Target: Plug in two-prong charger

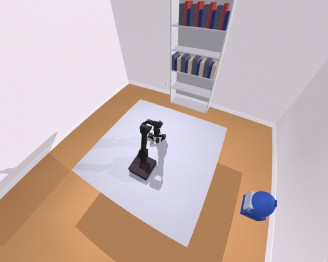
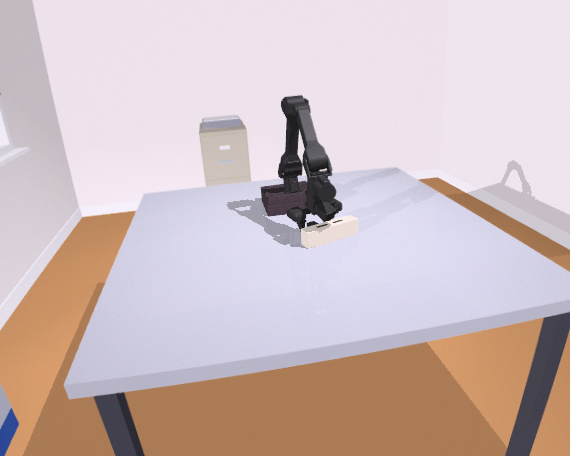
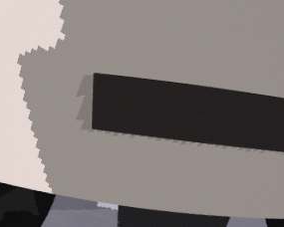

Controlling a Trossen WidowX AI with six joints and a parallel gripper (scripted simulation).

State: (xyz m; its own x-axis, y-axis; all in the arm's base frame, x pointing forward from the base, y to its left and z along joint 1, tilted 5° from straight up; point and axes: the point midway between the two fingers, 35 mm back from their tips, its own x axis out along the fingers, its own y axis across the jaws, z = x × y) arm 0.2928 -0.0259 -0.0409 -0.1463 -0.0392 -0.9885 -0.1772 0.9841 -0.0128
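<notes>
Spreading wide, the tool [image 1: 157, 139] [image 2: 314, 220] stands with its fingers well parted and nothing gripped, low over the power strip [image 1: 154, 139] [image 2: 333, 234] [image 3: 140, 174] on the worktop [image 1: 190, 187] [image 2: 281, 300]. The strip lies just beside the tool, on the side away from the base [image 1: 142, 168] [image 2: 281, 201]. Its long axis runs slantwise in the exterior view, its left end nearer the camera. With a single arm [image 1: 144, 143] [image 2: 293, 135], reach is not a choice here; lining up with that axis is what the coming move turns on.

The charger cannot be made out for certain. It may be tucked among the dark fingers at the strip, and whether its prongs are seated cannot be told. If it is in, a straight lift away seems the next step; a sideways drift could knock it.

The exterior view gives the strip's length and two dark marks along its top, while the top view has the arm covering most of it. The wrist view shows one dark bar [image 3: 189, 112] in close-up, but no recognisable charger.
</notes>
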